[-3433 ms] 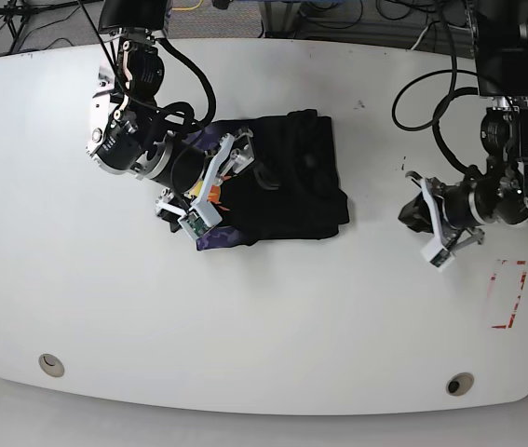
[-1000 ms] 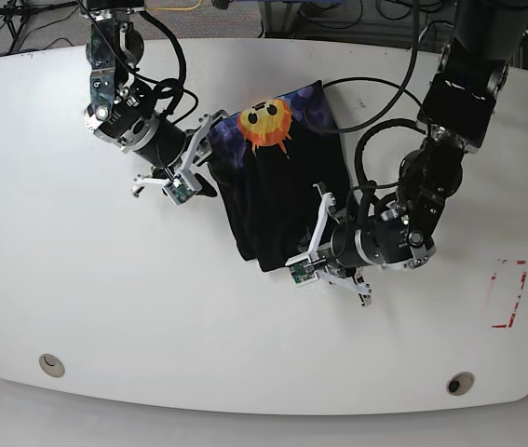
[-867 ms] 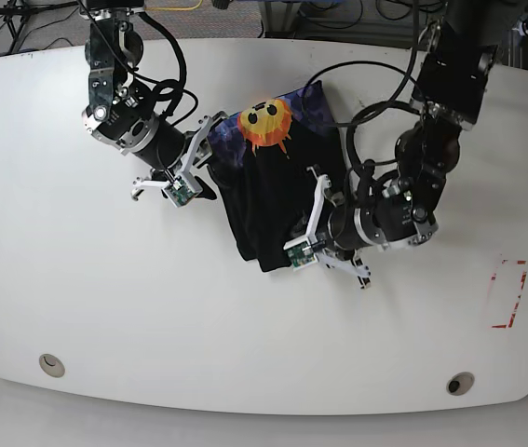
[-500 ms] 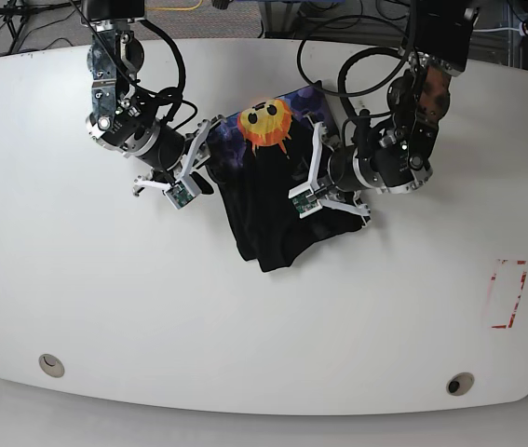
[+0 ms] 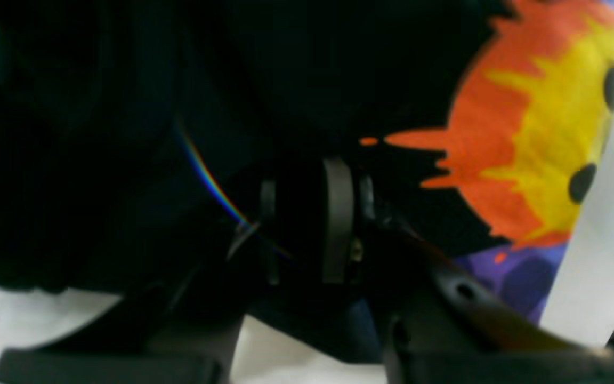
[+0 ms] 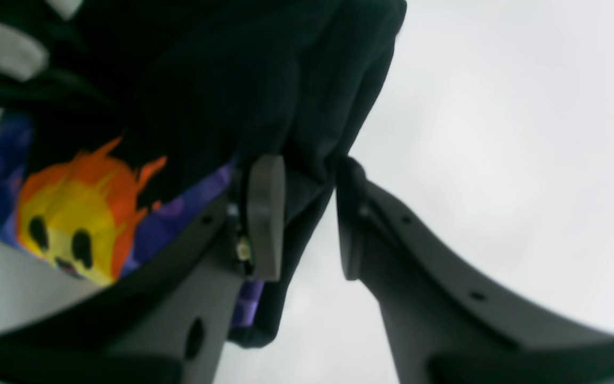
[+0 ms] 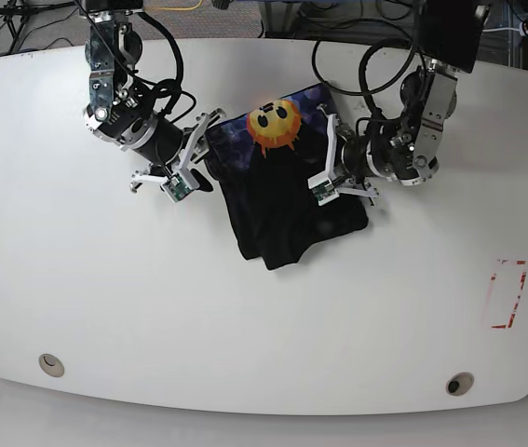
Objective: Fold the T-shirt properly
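The left hand pinched the black T-shirt on the worktop by a fold beside the print; the right hand was at its edge, holding nothing.

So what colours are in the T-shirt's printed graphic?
On the black T-shirt: orange and yellow flame face, black dots, purple-blue background; clearest in the right wrist view.

A black T-shirt lies bunched up in the middle of a white table. Near its top edge is a little orange and yellow face on a purple patch. The right gripper is at the shirt's left edge, touching the cloth. The left gripper is at the shirt's right side (its tips are hard to see against the dark cloth). A red mark is far off on the table.
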`<state>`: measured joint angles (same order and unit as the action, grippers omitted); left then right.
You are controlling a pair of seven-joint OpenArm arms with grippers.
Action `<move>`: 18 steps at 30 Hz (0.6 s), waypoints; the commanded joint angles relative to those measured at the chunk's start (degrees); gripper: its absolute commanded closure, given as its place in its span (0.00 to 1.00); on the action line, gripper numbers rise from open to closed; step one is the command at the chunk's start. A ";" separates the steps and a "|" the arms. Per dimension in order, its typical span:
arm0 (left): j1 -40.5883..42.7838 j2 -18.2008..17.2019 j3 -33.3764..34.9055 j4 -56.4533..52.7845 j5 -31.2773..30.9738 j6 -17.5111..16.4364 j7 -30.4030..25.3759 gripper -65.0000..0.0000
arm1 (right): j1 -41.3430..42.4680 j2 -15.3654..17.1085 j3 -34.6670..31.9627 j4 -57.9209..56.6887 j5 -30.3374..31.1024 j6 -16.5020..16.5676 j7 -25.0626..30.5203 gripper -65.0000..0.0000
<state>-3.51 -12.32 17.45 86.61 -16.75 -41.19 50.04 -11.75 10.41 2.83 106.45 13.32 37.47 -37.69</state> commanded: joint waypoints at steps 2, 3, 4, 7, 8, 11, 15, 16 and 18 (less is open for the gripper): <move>-2.51 -1.00 -0.09 -2.87 4.58 1.19 2.84 0.84 | -0.52 0.27 2.40 4.80 0.79 0.20 -0.24 0.75; -2.95 -1.62 -0.18 -2.96 4.67 1.19 2.84 0.84 | -0.60 0.27 3.02 5.85 0.96 0.20 -0.95 0.75; -3.22 -2.06 -0.18 -2.96 4.67 1.19 2.84 0.84 | -0.69 0.18 3.54 6.47 1.14 0.20 -1.30 0.75; -4.10 -4.08 -0.18 -1.64 4.40 1.19 3.01 0.84 | -0.96 0.18 5.04 8.40 1.32 0.28 -2.26 0.75; -4.45 -4.69 -0.18 -0.76 4.40 1.19 3.01 0.84 | -0.96 0.18 5.39 8.75 1.32 0.28 -2.44 0.75; -5.06 -5.75 -0.18 2.05 4.40 1.19 3.28 0.84 | -1.04 0.18 6.27 9.19 1.32 0.37 -2.53 0.75; -6.82 -6.36 -0.09 7.15 4.40 1.19 7.32 0.84 | -1.75 0.35 7.94 9.19 1.32 0.64 -2.53 0.75; -7.44 -6.28 -0.09 8.73 4.40 1.19 8.90 0.84 | -1.83 0.35 8.38 9.19 1.32 0.72 -2.53 0.75; -8.32 -6.10 -0.09 11.72 4.40 1.19 11.01 0.84 | -2.01 0.35 8.99 9.19 1.32 0.72 -2.53 0.75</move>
<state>-9.45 -18.72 17.52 94.15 -11.33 -39.97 61.43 -14.04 10.20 11.16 114.43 13.87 37.80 -41.21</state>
